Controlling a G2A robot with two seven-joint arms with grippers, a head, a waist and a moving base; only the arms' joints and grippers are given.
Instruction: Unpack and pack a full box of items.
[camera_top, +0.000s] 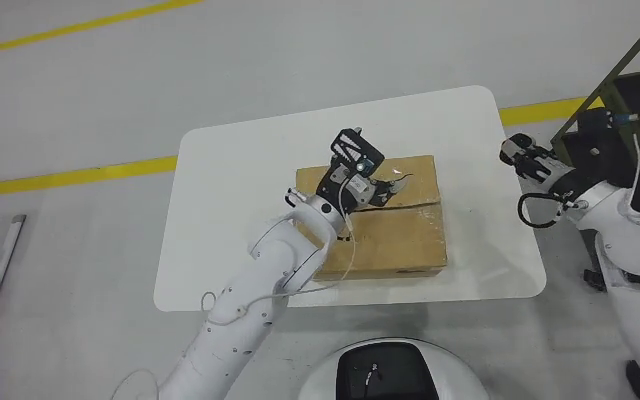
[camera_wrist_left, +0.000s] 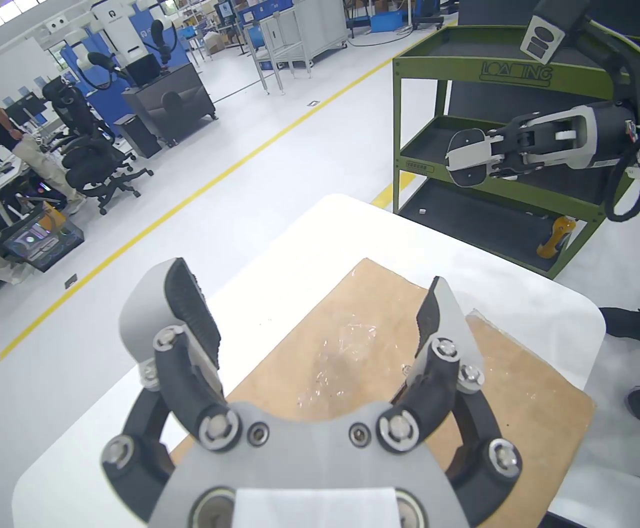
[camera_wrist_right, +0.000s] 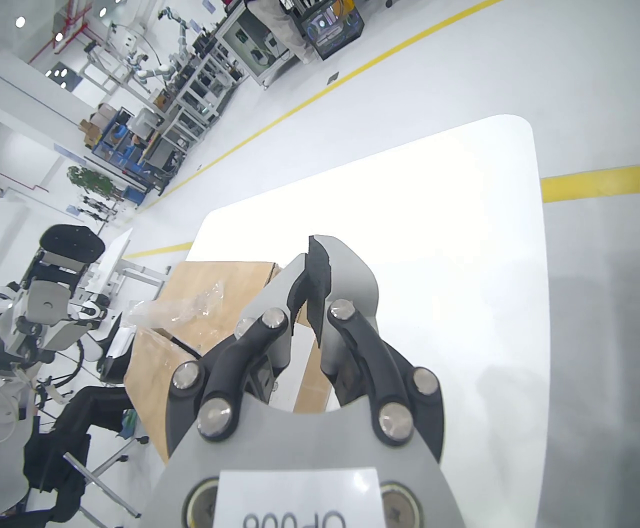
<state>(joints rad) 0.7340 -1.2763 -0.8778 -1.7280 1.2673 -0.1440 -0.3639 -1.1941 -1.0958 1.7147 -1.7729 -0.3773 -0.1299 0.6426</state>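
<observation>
A closed cardboard box (camera_top: 400, 235) sits on the white table (camera_top: 250, 200), right of its middle. Crumpled clear tape (camera_wrist_left: 345, 345) lies along the box's top seam, and a loose strip of tape (camera_wrist_right: 175, 307) sticks up from it. My left gripper (camera_top: 378, 190) hovers high above the far half of the box lid. That left gripper (camera_wrist_left: 306, 280) is open, with nothing between its fingers. My right gripper (camera_top: 508, 150) hangs off the table's far right corner, apart from the box. In its own view the right gripper (camera_wrist_right: 315, 270) is shut and empty.
A green shelf cart (camera_wrist_left: 500, 150) stands on the floor beyond the table's right side, close behind the right arm. The table's left end (camera_top: 230, 230) is bare white surface. Yellow floor lines (camera_top: 90, 175) run past the table.
</observation>
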